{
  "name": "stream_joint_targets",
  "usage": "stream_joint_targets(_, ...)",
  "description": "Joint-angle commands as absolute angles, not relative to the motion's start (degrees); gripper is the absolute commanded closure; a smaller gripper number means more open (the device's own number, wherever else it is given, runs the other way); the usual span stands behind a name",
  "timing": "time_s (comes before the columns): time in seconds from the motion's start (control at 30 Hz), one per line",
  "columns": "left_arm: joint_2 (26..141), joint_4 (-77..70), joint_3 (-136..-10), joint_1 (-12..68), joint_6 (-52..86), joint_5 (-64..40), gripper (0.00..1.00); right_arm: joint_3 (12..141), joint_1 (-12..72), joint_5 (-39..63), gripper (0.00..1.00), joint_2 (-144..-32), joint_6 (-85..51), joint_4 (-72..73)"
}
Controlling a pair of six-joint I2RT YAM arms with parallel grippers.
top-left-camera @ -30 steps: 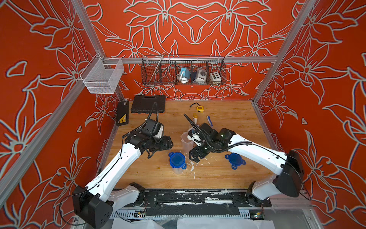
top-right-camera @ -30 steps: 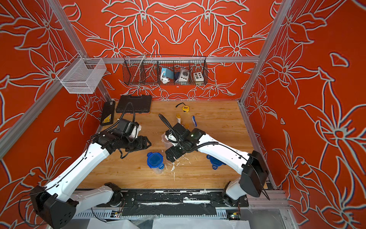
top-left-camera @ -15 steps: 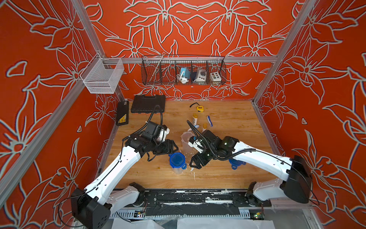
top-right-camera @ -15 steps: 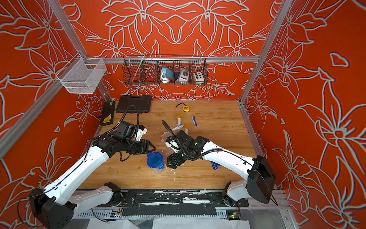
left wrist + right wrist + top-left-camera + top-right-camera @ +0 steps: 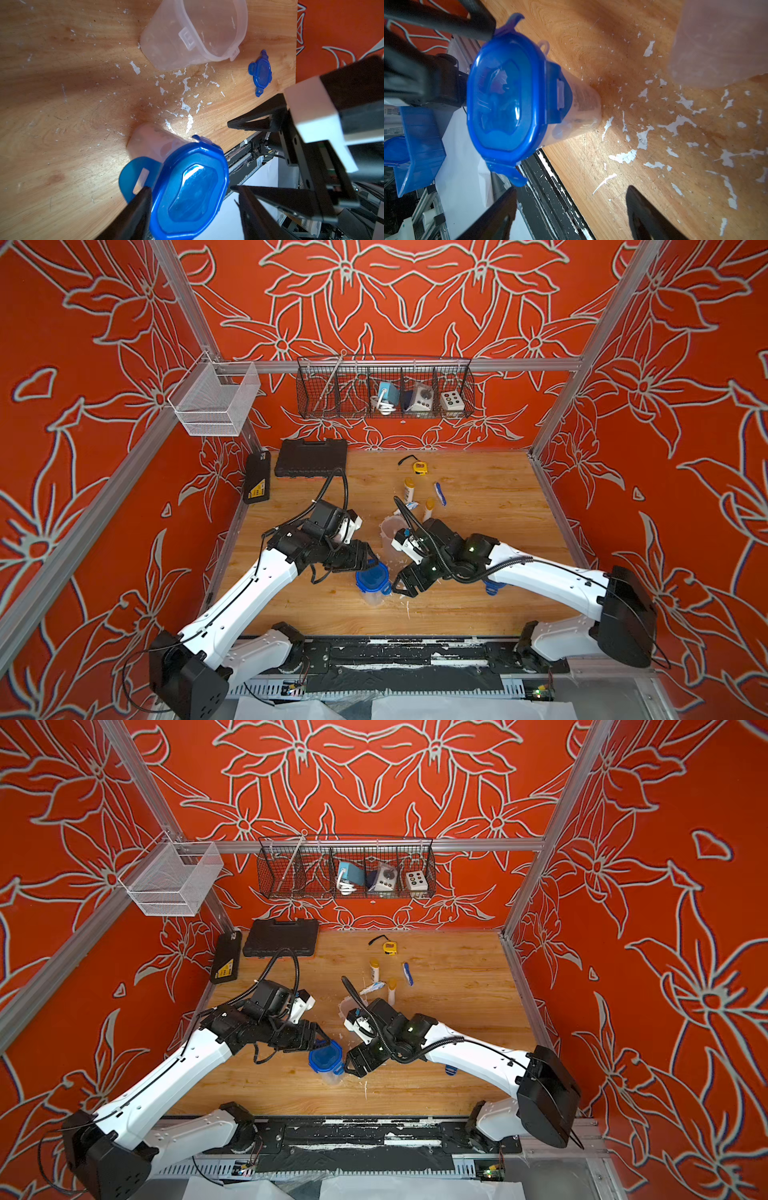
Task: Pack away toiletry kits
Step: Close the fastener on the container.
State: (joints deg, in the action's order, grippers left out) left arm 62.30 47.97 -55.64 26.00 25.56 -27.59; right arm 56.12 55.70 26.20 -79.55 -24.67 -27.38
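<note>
We extend both arms inward over the table, wrists pitched down. Left gripper (image 5: 371, 561) and right gripper (image 5: 401, 591) jaws stand apart.

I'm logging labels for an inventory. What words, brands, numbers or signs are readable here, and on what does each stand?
No text is legible in any view.
Yellow label on the black flat case leaning at the wall: too small to read.
Dark print on the clear plastic cup with the blue lid: blurred.
Print on the white yellow-capped bottle: too small.
Print on the white-blue toothpaste tube: too small.
</note>
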Motion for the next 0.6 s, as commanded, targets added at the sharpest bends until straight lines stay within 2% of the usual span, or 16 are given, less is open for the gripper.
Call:
stream_joint_targets(0.0,61.8,48.0,-54.5,26.5,25.4,-29.5,0.33,55.3,56.3,26.7,0.17,-79.9,-26.5,-23.9)
stream_joint_targets(0.57,60.8,48.6,-50.9,27.0,26.0,-30.5,0.34,53.2,56.4,25.5,0.18,-80.3,-25.7,-23.2)
